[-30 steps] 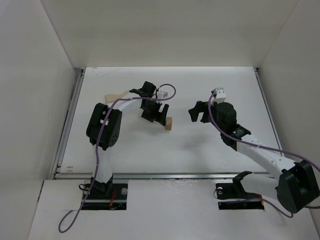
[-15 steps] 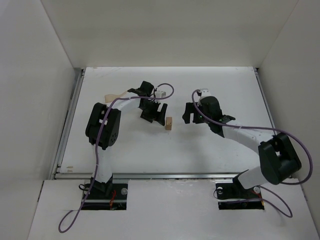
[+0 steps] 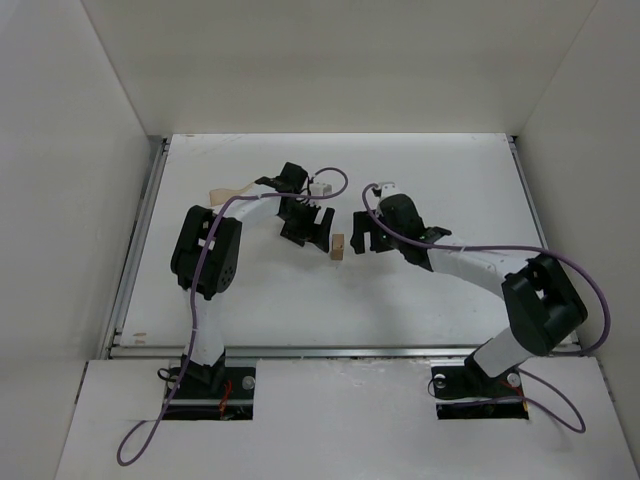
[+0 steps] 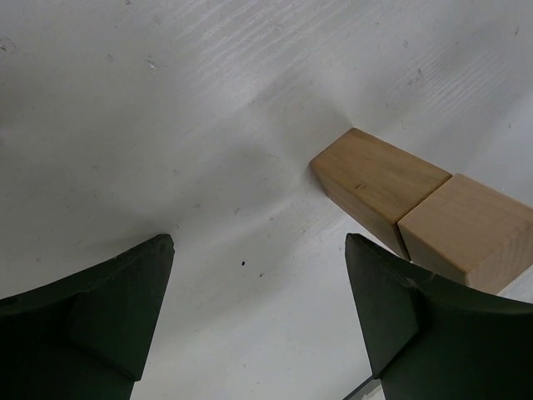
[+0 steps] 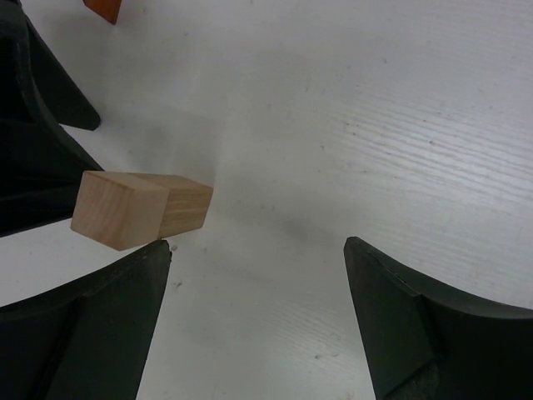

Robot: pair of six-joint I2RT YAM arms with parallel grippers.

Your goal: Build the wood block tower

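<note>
Two tan wooden cubes stand stacked as a small tower (image 3: 338, 247) in the middle of the white table. In the left wrist view the tower (image 4: 416, 204) sits just beyond my right-hand fingertip (image 4: 391, 292). My left gripper (image 3: 310, 238) is open just left of it, with only bare table between the tips of the left gripper (image 4: 258, 242). My right gripper (image 3: 367, 243) is open just right of the tower. In the right wrist view the right gripper (image 5: 256, 243) holds nothing and the tower (image 5: 141, 208) lies by its left fingertip. A reddish-orange piece (image 5: 104, 8) shows at the top left edge.
A pale curved wooden piece (image 3: 228, 194) lies at the back left behind the left arm. The left gripper's black body (image 5: 33, 150) fills the left side of the right wrist view. White walls enclose the table (image 3: 450, 170) on three sides.
The right arm has swung left across the table until its gripper is next to the block stack, its jaws narrowing slightly. The left arm and the blocks have not moved.
</note>
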